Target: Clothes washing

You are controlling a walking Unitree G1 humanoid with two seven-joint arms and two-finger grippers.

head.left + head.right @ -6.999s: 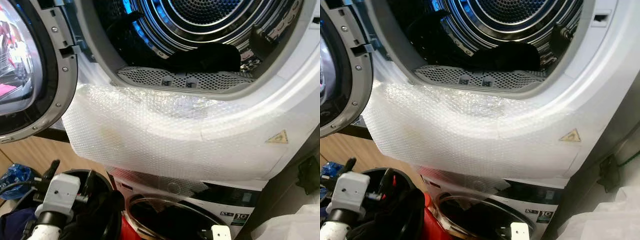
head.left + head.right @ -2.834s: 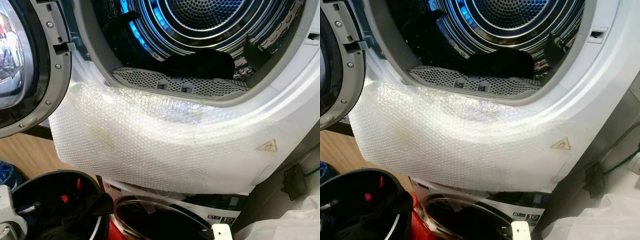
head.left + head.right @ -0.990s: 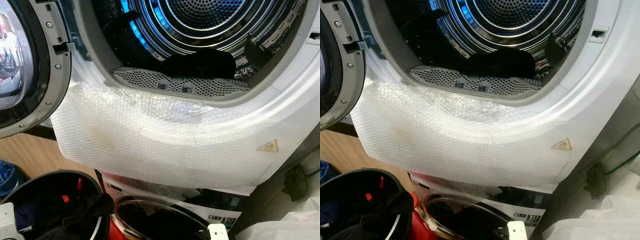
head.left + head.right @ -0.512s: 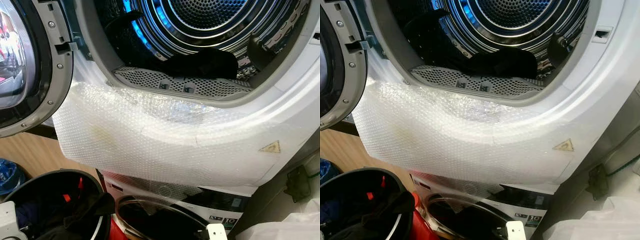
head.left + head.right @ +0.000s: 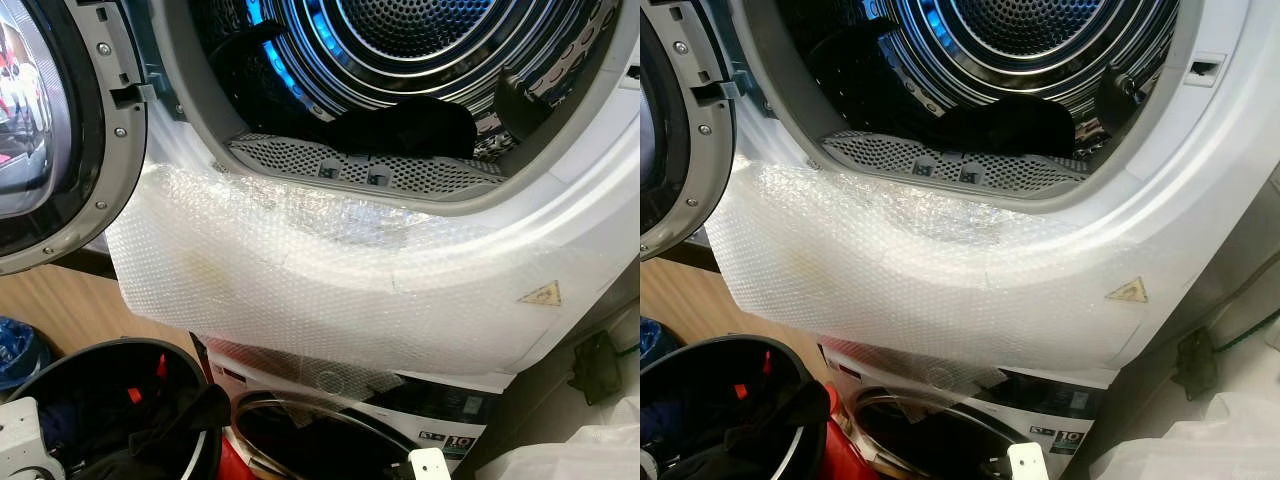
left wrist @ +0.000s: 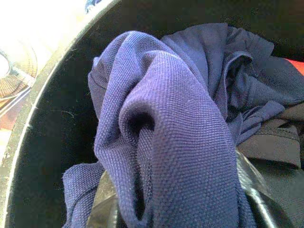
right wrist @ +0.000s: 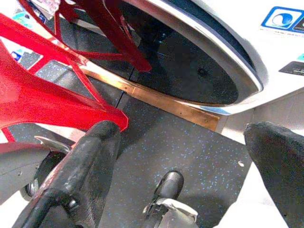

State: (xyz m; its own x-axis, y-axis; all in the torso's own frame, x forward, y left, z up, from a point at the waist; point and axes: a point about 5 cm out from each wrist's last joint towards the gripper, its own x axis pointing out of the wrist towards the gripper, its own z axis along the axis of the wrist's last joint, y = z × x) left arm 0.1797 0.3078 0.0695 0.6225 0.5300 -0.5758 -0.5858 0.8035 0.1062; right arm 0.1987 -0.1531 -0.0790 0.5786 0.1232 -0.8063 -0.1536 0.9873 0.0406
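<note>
Loading of the upper machine from the black bin. The drum opening [image 5: 400,60] of the upper machine stands open, its door [image 5: 50,130] swung to the left, and dark garments [image 5: 410,125] lie at the front of the drum, just behind the perforated lint screen [image 5: 360,170]. A sheet of bubble wrap [image 5: 300,270] is draped over the lower rim of the opening. Below it, the glass door of a second machine [image 5: 320,440] is seen. The left hand [image 6: 175,199] is lowered inside the black bin [image 5: 190,370], pinching a fold of navy knit garment [image 6: 166,123] between its 2 fingers; more clothing lies beside it in the bin. The right hand [image 7: 185,156] hangs low with its fingers spread, empty, above the dark speckled floor [image 7: 180,142], near red plastic struts [image 7: 42,90].

The step in hand is judged to be the lifting of the garment out of the bin. It is best raised straight up until its hem is freed of the rim, then carried well over the bubble wrap and released deep in the drum, so that no cloth is left trailing on the sill.
</note>
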